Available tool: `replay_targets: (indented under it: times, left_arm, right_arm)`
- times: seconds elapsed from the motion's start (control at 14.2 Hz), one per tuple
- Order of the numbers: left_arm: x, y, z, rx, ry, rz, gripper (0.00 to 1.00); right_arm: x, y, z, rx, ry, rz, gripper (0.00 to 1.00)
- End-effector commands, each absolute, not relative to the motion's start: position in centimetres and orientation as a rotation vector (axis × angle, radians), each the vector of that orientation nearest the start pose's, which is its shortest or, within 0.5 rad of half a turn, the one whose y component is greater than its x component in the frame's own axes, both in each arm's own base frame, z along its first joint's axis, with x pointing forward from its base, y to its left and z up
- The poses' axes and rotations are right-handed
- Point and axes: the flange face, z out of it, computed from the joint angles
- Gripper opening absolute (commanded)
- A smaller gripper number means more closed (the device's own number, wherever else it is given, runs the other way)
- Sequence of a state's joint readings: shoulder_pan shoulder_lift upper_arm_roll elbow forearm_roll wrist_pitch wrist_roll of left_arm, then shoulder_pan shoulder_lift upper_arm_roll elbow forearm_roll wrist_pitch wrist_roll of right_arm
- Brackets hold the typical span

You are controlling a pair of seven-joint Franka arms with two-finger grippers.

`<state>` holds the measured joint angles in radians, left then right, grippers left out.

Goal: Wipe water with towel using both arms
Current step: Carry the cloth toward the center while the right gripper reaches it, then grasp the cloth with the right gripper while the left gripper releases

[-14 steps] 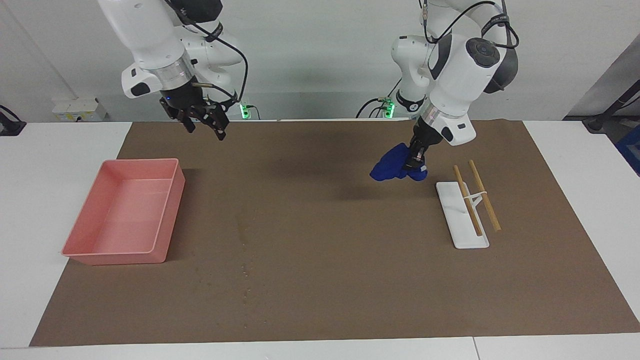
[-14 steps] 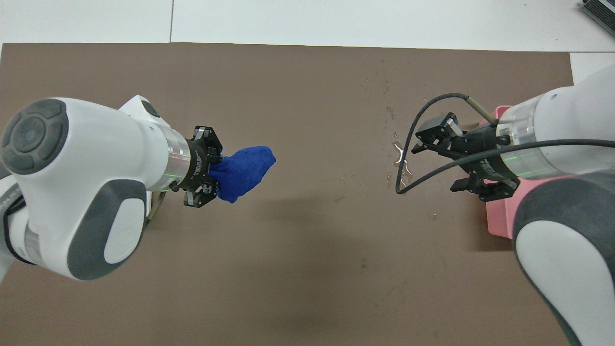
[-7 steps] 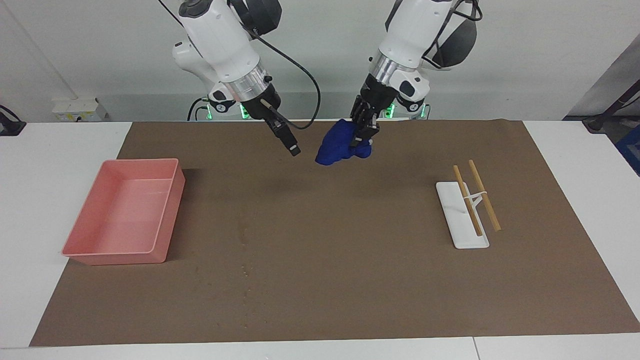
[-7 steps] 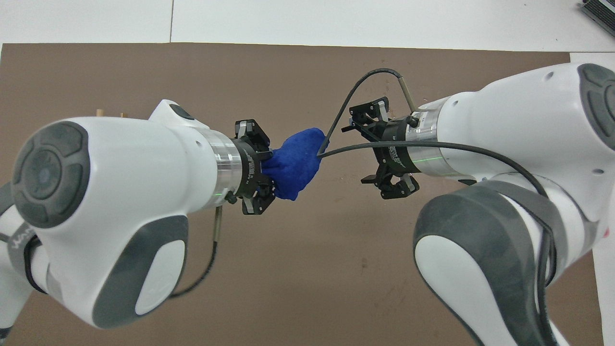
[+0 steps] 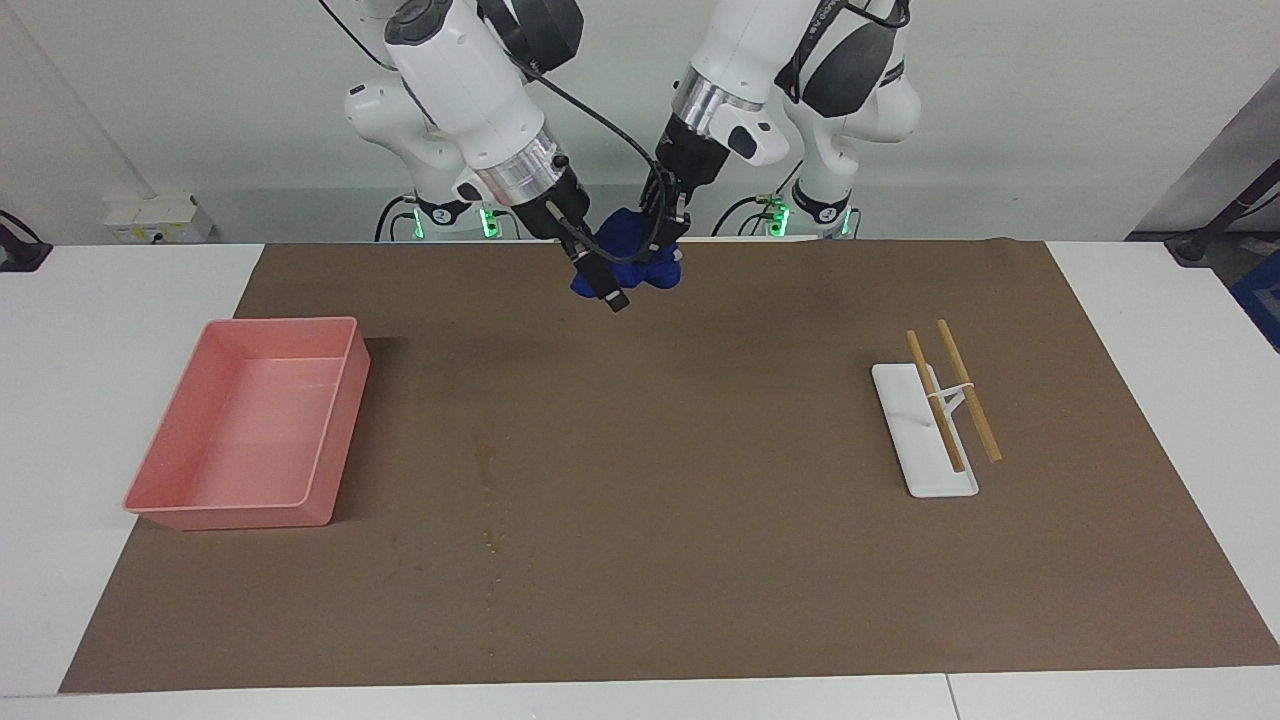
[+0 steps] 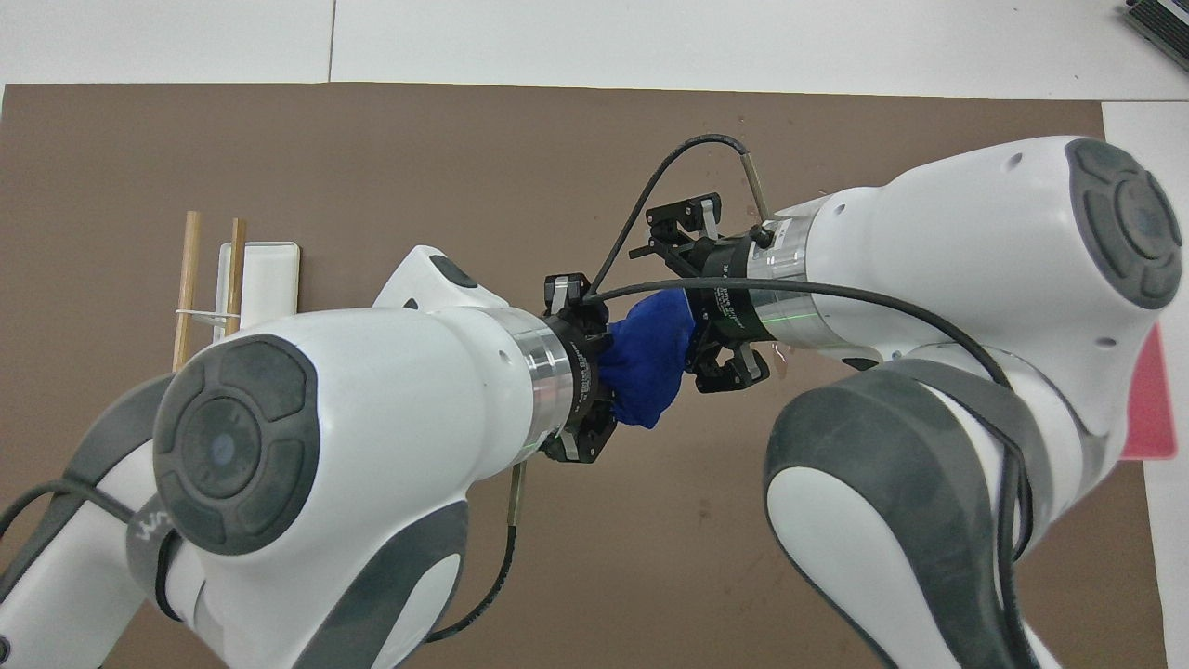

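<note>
The royal-blue towel (image 5: 640, 268) (image 6: 647, 364) hangs bunched in the air over the middle of the mat, midway between the arms. My left gripper (image 5: 665, 232) (image 6: 599, 372) is shut on one end of it. My right gripper (image 5: 612, 285) (image 6: 699, 299) is open and straddles the towel's free end, one finger on each side; I cannot tell whether it touches. The water (image 5: 490, 530) is a faint streak of droplets on the mat beside the pink tray, farther from the robots than the towel. In the overhead view the right arm covers most of it.
A pink tray (image 5: 240, 515) (image 6: 1147, 400) sits at the right arm's end of the brown mat (image 5: 700, 520). A white rack (image 5: 915, 455) (image 6: 269, 269) with two wooden sticks lies toward the left arm's end.
The left gripper carried the towel from beside the rack up to the middle. The right gripper swung in from over the tray's end and now straddles the towel.
</note>
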<state>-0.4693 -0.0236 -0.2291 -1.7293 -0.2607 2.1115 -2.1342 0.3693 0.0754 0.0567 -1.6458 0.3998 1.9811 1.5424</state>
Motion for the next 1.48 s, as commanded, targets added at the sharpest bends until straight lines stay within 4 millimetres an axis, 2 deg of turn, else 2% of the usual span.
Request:
replay_targets:
  times: [0.0, 0.07, 0.14, 0.21, 0.28, 0.7, 0.77, 0.85, 0.92, 0.99, 1.13, 1.2, 1.34, 1.41]
  left_arm:
    - [44.1, -39.7, 62.5, -2.581, -2.490, 0.334, 0.00]
    - [44.2, -39.6, 62.5, -2.583, -2.492, 0.333, 0.00]
    - [44.3, -39.7, 62.7, -2.589, -2.501, 0.331, 0.00]
    - [44.4, -39.7, 62.8, -2.594, -2.516, 0.329, 0.00]
    - [44.5, -39.7, 63.0, -2.600, -2.531, 0.327, 0.00]
    - [45.1, -39.2, 62.5, -2.608, -2.531, 0.299, 0.00]
    - [45.2, -39.0, 62.6, -2.605, -2.534, 0.297, 0.03]
    - [45.2, -39.0, 62.5, -2.606, -2.532, 0.297, 0.15]
    - [45.3, -38.9, 62.4, -2.605, -2.529, 0.293, 0.55]
    - [45.4, -38.7, 62.4, -2.626, -2.509, 0.255, 1.00]
    - [45.8, -38.0, 62.0, -2.636, -2.469, 0.201, 1.00]
    - [46.3, -36.8, 61.5, -2.630, -2.423, 0.185, 1.00]
    - [47.1, -34.0, 60.6, -2.701, -2.198, 0.160, 1.00]
    - [47.9, -31.8, 60.1, -2.736, -2.075, 0.153, 1.00]
  right_arm:
    - [54.7, 27.5, 59.2, -2.180, 1.567, 0.261, 0.88]
    - [54.7, 27.5, 59.3, -2.181, 1.563, 0.260, 0.72]
    - [54.7, 27.5, 59.4, -2.183, 1.560, 0.257, 0.49]
    - [54.7, 27.5, 59.2, -2.186, 1.560, 0.261, 0.18]
    - [54.8, 27.4, 59.2, -2.184, 1.563, 0.265, 0.00]
    - [55.0, 26.6, 60.0, -2.171, 1.567, 0.240, 0.00]
    - [55.1, 26.5, 60.0, -2.172, 1.565, 0.231, 0.00]
    - [55.1, 26.3, 60.1, -2.168, 1.564, 0.224, 0.00]
    - [55.4, 26.0, 60.1, -2.164, 1.566, 0.216, 0.00]
    - [55.6, 25.8, 60.1, -2.158, 1.570, 0.212, 0.00]
    - [56.0, 25.5, 60.9, -2.142, 1.567, 0.190, 0.00]
    - [56.3, 24.9, 61.0, -2.137, 1.571, 0.164, 0.00]
    - [57.1, 24.3, 61.2, -2.128, 1.545, 0.087, 0.00]
    - [58.1, 23.4, 60.6, -2.118, 1.542, 0.062, 0.00]
